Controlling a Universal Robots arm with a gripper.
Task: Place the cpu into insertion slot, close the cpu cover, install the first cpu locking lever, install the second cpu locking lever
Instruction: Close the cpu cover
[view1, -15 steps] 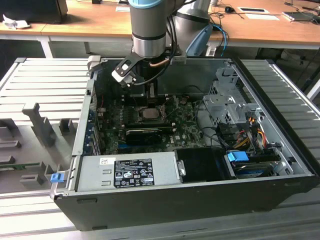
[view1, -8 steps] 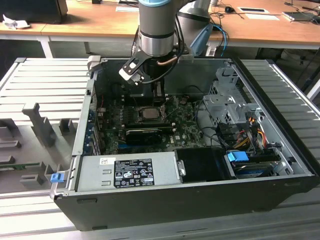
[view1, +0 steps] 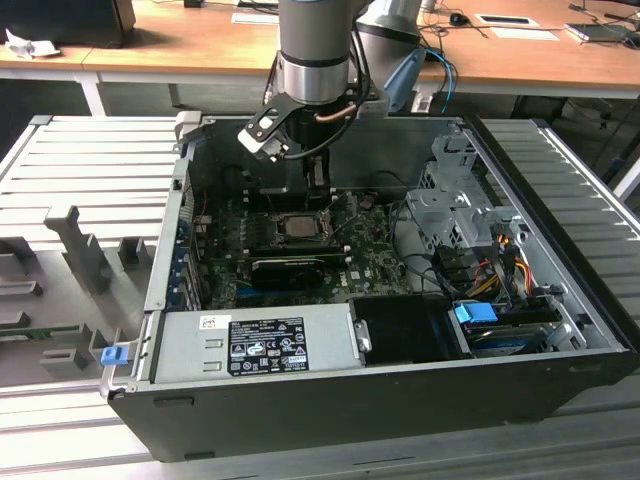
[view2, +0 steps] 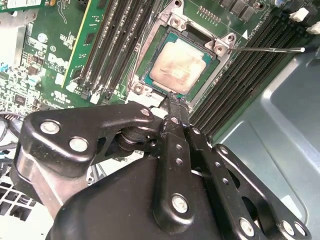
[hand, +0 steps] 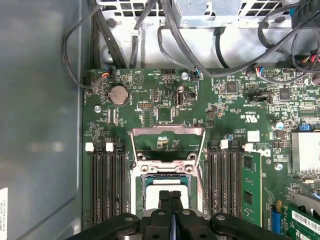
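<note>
The cpu (view2: 176, 64), a square chip with a dull silver top, lies flat in the insertion slot (view2: 150, 80) on the green motherboard, and I also see the cpu (view1: 297, 225) in the exterior view. The cpu cover (hand: 167, 131) is swung open and stands up at the socket's far edge, with the board showing through its cut-out. A thin locking lever (view2: 265, 49) sticks out sideways from one socket corner. My gripper (view2: 172, 101) is shut with nothing between its fingers. Its tips hover at the edge of the chip, where the gripper (hand: 170, 196) hides part of the socket.
Black memory slots (hand: 105, 185) run along both sides of the socket. A long black card (view1: 295, 265) lies just in front of it. The power supply (view1: 250, 345), drive cage (view1: 450, 205), loose cables (hand: 165, 35) and the grey case wall (hand: 40, 125) close in the space.
</note>
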